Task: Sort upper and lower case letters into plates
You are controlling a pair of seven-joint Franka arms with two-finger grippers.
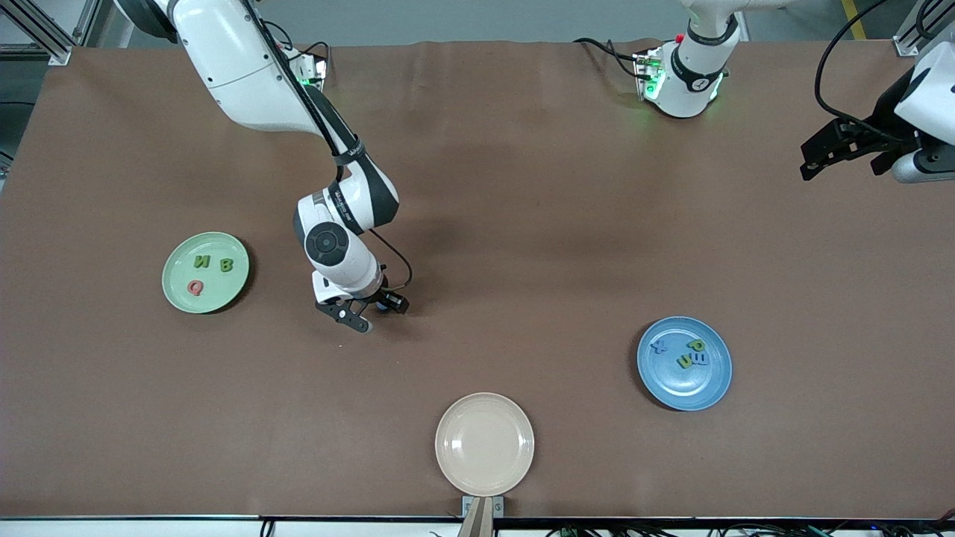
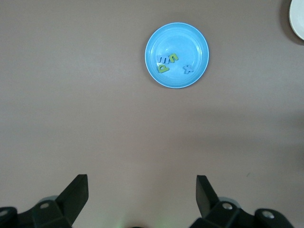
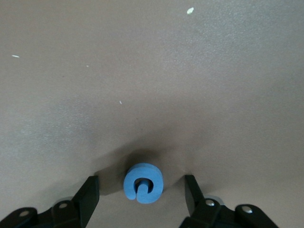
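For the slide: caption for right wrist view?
Right gripper open, fingers flanking a blue letter on the brown table.

pale green round plate [image 1: 205,271]: foam letters N, B, Q | medium blue round plate [image 1: 684,363]: foam letters x, p, u, m

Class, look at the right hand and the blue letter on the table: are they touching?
Apart. The right wrist view shows the blue letter lying between the right hand's open fingers, with bare table showing on both sides.
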